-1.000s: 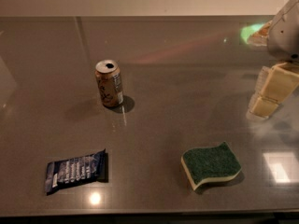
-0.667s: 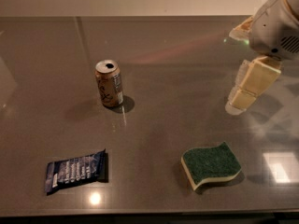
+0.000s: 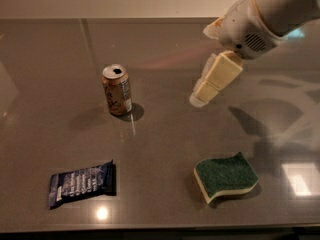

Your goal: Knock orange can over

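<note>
The orange can (image 3: 117, 90) stands upright on the grey table (image 3: 160, 134), left of centre, with its silver top and pull-tab hole showing and a white label panel on its right side. My gripper (image 3: 200, 98) hangs from the white arm at the upper right, its cream fingers pointing down and to the left. It is to the right of the can and apart from it, with a wide stretch of table between them. It holds nothing.
A green sponge with a yellow base (image 3: 226, 176) lies at the front right. A dark blue snack packet (image 3: 81, 183) lies at the front left. The table's front edge runs along the bottom of the view.
My arm and gripper have moved left from the right edge toward the middle of the table, closer to the can. The can, sponge and packet have not moved.
</note>
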Tool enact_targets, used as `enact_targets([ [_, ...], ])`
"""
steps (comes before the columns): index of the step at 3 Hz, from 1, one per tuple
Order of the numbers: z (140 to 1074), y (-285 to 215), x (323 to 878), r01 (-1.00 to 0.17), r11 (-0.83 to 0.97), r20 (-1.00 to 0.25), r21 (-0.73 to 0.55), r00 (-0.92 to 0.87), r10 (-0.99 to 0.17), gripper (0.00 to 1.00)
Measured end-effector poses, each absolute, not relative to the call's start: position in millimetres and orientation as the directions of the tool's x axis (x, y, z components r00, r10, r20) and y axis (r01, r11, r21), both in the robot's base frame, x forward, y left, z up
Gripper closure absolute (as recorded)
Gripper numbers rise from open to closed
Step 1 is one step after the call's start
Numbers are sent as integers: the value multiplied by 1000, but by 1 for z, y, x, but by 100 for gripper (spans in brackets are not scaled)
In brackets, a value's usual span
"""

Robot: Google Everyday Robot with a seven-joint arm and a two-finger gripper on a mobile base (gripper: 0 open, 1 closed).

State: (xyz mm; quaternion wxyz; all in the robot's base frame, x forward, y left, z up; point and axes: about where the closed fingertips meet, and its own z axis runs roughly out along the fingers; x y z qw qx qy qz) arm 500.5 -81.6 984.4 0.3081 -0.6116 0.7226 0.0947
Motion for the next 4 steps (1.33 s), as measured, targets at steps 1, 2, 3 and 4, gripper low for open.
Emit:
enact_targets([
  [1, 978, -54, 517, -945, 255, -620, -205, -76, -781, 0],
  [2, 963, -21, 532, -954, 261, -664, -146, -101, -741, 0],
  [3, 945, 12, 544, -958, 267, -700, -103, -121, -704, 0],
  [4, 930, 36, 554, -955, 276, -724, -106, -116, -680, 0],
])
